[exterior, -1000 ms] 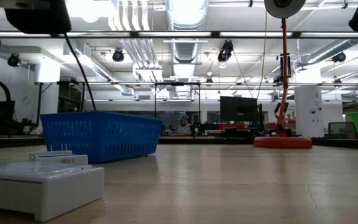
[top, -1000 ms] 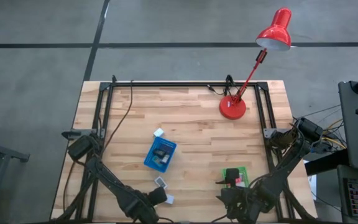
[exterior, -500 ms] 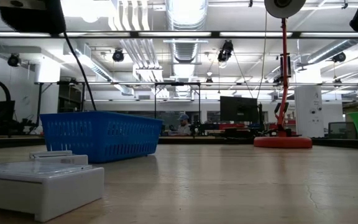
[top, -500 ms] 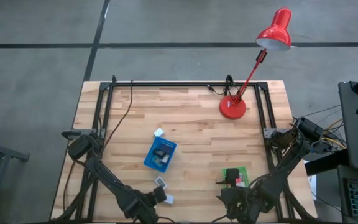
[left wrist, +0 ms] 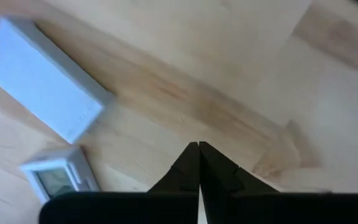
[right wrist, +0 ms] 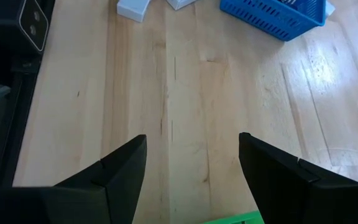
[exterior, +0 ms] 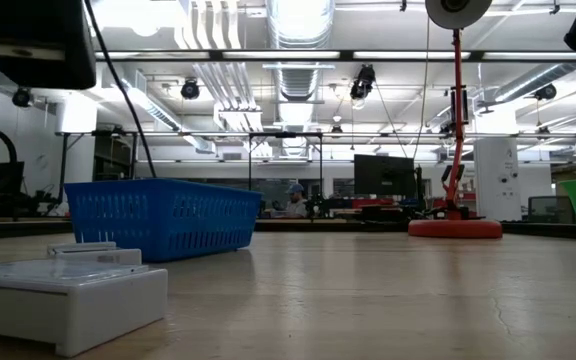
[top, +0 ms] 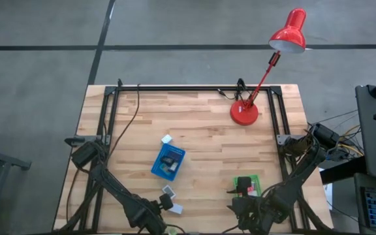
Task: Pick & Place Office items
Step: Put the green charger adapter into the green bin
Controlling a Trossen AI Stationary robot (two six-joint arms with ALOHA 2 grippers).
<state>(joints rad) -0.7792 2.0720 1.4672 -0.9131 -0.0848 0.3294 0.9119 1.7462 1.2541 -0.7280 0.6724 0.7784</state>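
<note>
Nowhere legible writing, white boxes [left wrist: 42, 78], blue tray [top: 168, 162]

Overhead view: taken from above, straight down; whole wooden table [top: 194, 130], both arms and surrounding floor are covered, from well off.

Low view: set at tabletop level, looking level across the table [exterior: 368, 300] into the room behind; a white box [exterior: 63, 295] is seen very close, the blue tray [exterior: 163, 217] farther back, the red lamp base [exterior: 455, 228] beyond.

Left wrist view: pointed steeply down at the tabletop from very near; two white boxes [left wrist: 45, 87] take up a small part of it at the left.

Right wrist view: angled down across the table, from farther off.

Shared: the blue tray [right wrist: 275, 15] is caught by overhead [top: 168, 162], low and right wrist views; the lamp base [top: 244, 113] by overhead and low.
</note>
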